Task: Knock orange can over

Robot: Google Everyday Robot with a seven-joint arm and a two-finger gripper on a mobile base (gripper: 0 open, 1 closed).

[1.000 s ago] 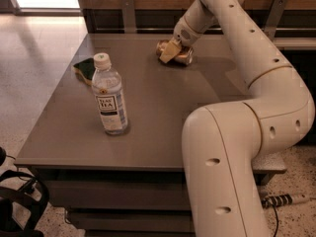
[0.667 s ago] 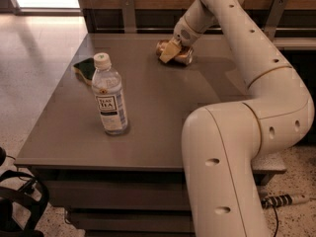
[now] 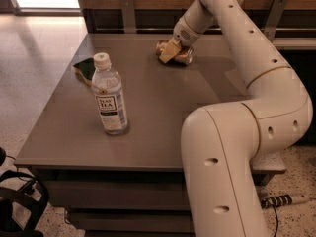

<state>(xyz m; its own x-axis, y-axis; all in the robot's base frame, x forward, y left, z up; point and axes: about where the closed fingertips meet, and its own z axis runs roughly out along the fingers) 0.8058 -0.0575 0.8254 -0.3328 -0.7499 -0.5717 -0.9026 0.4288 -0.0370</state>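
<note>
The orange can (image 3: 182, 57) lies on its side near the far edge of the grey table (image 3: 163, 122), golden-orange with a metal end toward the left. My gripper (image 3: 169, 50) is right at the can, over its left part and touching it, and hides some of it. The white arm reaches in from the lower right and bends over the table's right side.
A clear water bottle (image 3: 109, 98) with a white cap stands upright at the table's front left. A green and yellow sponge lies at the left edge behind it. A wooden wall with metal brackets runs behind the table. A black chair stands on the floor at lower left.
</note>
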